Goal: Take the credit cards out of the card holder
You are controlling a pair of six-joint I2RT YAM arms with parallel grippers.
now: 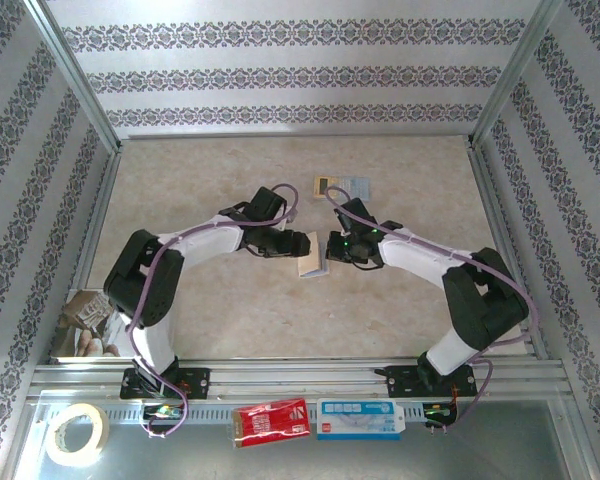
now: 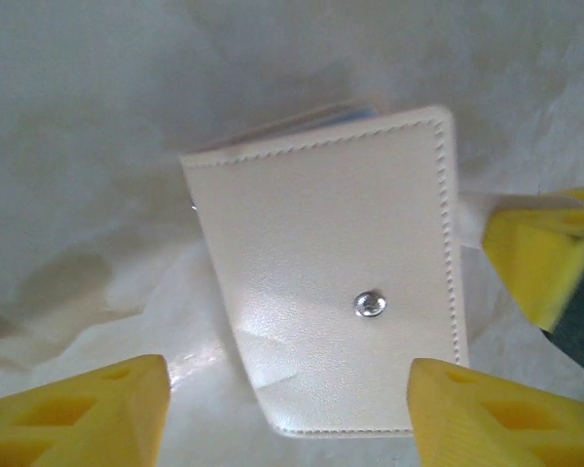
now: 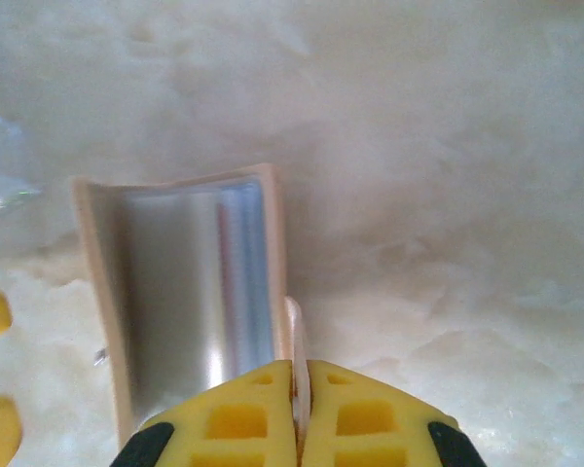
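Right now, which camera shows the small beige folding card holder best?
The left wrist view: the small beige folding card holder is large there, stitching and snap sharp. The right wrist view shows its pale inside, its tab pinched by the right gripper. From above it is a tiny patch.

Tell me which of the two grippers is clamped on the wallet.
The right gripper: it is shut on the strap tab of the wallet. The left gripper stands wide open, holding nothing.
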